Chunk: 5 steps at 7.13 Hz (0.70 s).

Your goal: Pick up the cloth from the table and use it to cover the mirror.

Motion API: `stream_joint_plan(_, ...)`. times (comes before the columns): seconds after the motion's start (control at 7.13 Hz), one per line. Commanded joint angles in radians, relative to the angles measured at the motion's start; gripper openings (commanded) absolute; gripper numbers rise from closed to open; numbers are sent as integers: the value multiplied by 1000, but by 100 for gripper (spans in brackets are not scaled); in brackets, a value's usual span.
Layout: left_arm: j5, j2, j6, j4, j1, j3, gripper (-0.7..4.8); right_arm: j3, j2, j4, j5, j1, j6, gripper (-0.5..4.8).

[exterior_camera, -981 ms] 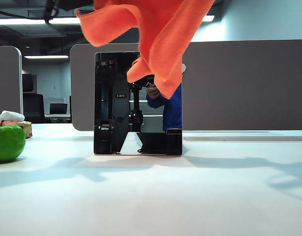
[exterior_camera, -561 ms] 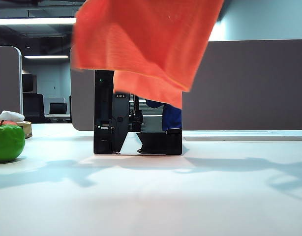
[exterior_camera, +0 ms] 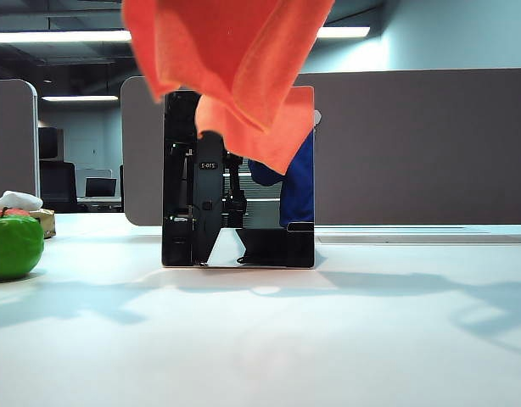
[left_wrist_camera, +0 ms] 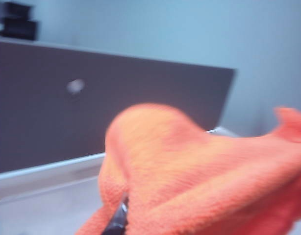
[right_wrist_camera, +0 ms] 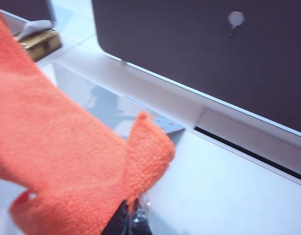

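Observation:
The orange cloth (exterior_camera: 235, 68) hangs in the air from above the exterior view's top edge. Its lower folds drape in front of the upper part of the mirror (exterior_camera: 239, 220), which stands upright on the white table (exterior_camera: 328, 339). Both grippers are out of the exterior view. In the left wrist view my left gripper (left_wrist_camera: 122, 208) is shut on the cloth (left_wrist_camera: 199, 176), with only one dark fingertip showing. In the right wrist view my right gripper (right_wrist_camera: 131, 208) is shut on another edge of the cloth (right_wrist_camera: 67, 161), above the mirror (right_wrist_camera: 109, 105).
A green bell pepper sits at the far left of the table, with a small white rag (exterior_camera: 14, 201) and a brownish box (exterior_camera: 47, 220) behind it. A grey partition panel (exterior_camera: 422, 144) runs along the table's far edge behind the mirror.
The cloth spread wide across the mirror's top half a second ago and has drawn back in. It now hangs a little further left. The mirror has not moved.

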Motion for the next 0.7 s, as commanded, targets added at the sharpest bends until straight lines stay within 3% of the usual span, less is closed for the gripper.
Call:
stream_joint_plan(0.14, -154, -11, 24, -197, 8, 4, -6, 4, -6, -6, -45, -6, -2, -1)
stream_joint_plan(0.56, -256, -45, 33, -188, 8, 4, -6, 4, -7, 6, -127, -6, -3, -1)
stream_joint_plan(0.7, -246, -52, 46, -187, 8, 4, -6, 4, -10, 45, -253, -6, -3, -1)
